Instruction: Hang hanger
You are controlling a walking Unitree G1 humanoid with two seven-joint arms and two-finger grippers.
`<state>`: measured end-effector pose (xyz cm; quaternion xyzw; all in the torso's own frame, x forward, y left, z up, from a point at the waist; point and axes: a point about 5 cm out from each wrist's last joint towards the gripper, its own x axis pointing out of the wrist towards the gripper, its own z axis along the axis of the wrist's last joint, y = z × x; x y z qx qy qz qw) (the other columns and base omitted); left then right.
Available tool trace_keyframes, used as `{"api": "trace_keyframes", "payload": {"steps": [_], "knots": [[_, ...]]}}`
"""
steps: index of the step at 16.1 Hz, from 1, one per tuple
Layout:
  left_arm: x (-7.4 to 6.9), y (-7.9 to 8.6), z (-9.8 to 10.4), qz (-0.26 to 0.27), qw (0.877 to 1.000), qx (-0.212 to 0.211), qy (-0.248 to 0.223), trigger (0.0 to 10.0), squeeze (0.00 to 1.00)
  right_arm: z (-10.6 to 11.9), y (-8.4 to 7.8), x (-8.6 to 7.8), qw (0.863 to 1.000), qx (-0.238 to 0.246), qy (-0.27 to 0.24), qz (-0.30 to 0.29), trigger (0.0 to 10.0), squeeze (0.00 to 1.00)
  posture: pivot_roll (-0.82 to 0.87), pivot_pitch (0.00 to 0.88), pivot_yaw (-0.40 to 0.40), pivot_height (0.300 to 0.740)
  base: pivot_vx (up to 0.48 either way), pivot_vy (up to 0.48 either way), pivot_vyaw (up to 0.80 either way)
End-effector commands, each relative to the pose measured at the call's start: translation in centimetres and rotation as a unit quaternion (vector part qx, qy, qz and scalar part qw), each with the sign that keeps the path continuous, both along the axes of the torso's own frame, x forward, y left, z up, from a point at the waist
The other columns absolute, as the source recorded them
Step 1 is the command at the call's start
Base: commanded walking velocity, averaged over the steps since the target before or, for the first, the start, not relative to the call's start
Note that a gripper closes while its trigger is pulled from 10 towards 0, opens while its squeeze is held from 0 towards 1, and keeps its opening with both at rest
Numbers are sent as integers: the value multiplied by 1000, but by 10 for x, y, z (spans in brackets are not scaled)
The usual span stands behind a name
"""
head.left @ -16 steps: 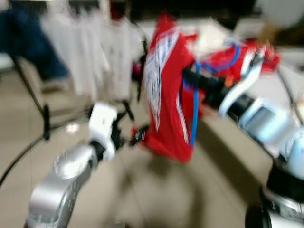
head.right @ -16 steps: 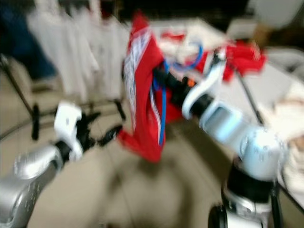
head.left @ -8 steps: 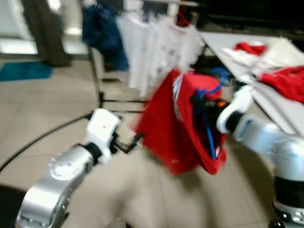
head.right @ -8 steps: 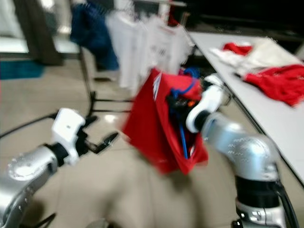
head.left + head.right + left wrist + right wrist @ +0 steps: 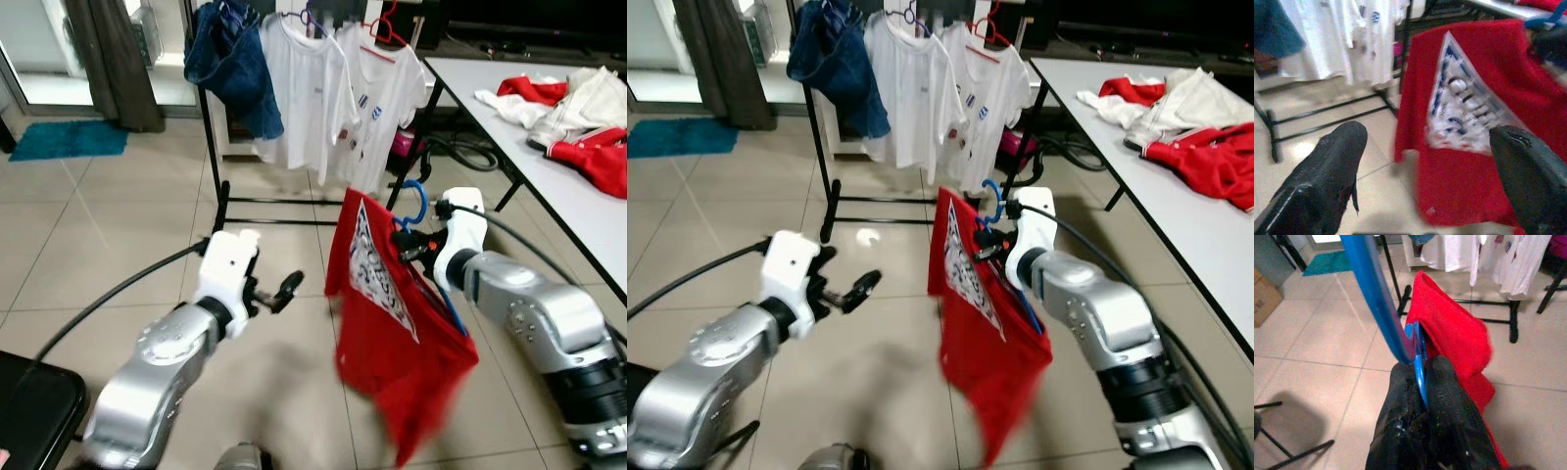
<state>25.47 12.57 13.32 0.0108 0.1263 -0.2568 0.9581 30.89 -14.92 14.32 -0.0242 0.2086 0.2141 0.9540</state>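
Observation:
A blue hanger (image 5: 415, 192) carries a red shirt (image 5: 392, 323) with a white print, hanging in front of me above the tiled floor. My right gripper (image 5: 1420, 369) is shut on the hanger's blue wire just under its hook. The shirt's lower part is blurred. Left of the shirt and apart from it, my left gripper (image 5: 284, 289) is held open, its fingers (image 5: 1327, 181) spread wide. Ahead stands a black clothes rack (image 5: 209, 147) with a denim garment (image 5: 230, 64) and two white T-shirts (image 5: 313, 88) on hangers.
A white table (image 5: 500, 113) runs along the right, with red clothes (image 5: 598, 157) and white clothes (image 5: 588, 93) on it. A teal mat (image 5: 69, 137) lies far left. A black cable (image 5: 98, 304) crosses the floor, and a dark object (image 5: 29, 416) sits at my lower left.
The view has swung and steadied, so the rack now stands in plain sight ahead. My right gripper still holds the hanger and the shirt swings lower. The left gripper stays open.

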Motion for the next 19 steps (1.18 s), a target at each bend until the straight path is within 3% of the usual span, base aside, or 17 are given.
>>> {"api": "trace_keyframes", "payload": {"steps": [1, 2, 5, 6, 7, 8, 10, 11, 12, 15, 16, 18, 19], "knots": [[6, -16, 10, -45, 996, -79, -11, 10000, 1000, 20, 6, 8, 999, 28, -37, -5, 10000, 0, 32, 49, -30, 740, 0, 0, 0], [10, -23, 14, -72, 992, -98, -20, 10000, 1000, 22, 15, 10, 999, 32, -36, 1, 10000, 0, 40, 49, -33, 740, 0, 0, 0], [29, -31, 13, -110, 991, -62, -30, 10000, 1000, 28, 36, 14, 998, 58, -33, 19, 10000, 0, 82, 79, -73, 740, 0, 0, 0], [36, -30, 9, -110, 993, -32, -24, 10000, 1000, 31, 43, 18, 997, 72, -34, 17, 10000, 0, 84, 85, -87, 740, 0, 0, 0], [38, -29, 7, -105, 994, -22, -23, 10000, 796, 31, 46, 18, 996, 79, -34, 17, 10000, 0, 80, 79, -89, 740, 0, 0, 0], [43, -25, 6, -90, 996, -12, -21, 10000, 0, 35, 51, 18, 996, 84, -37, 19, 10000, 0, 75, 53, -74, 740, 0, 0, 0], [53, -28, 7, -69, 995, -57, -36, 10000, 0, 52, 55, 18, 992, 110, -60, 25, 10000, 0, 47, 53, -49, 740, 0, 0, 0], [54, -30, 7, -74, 995, -50, -45, 10000, 0, 51, 56, 17, 993, 104, -52, 12, 10000, 0, 39, 36, -50, 740, 0, 0, 0], [57, -35, 13, -85, 992, -70, -56, 10000, 0, 60, 59, 16, 991, 122, -60, 18, 10000, 0, 51, 43, -44, 740, 0, 0, 0], [68, -32, 7, -56, 994, -66, -64, 10000, 0, 59, 63, 12, 991, 122, -59, 23, 10000, 0, 41, 40, -34, 740, 0, 0, 0], [69, -30, 7, -51, 994, -72, -69, 5373, 0, 61, 64, 10, 990, 125, -60, 23, 10000, 0, 40, 32, -32, 740, 0, 0, 0], [70, -30, 8, -53, 992, -82, -74, 1216, 0, 64, 65, 9, 989, 130, -62, 24, 10000, 0, 40, 31, -32, 740, 0, 0, 0], [71, -31, 8, -57, 992, -84, -71, 0, 0, 64, 66, 8, 989, 132, -62, 26, 10000, 0, 40, 31, -32, 740, 0, 0, 0]]}}
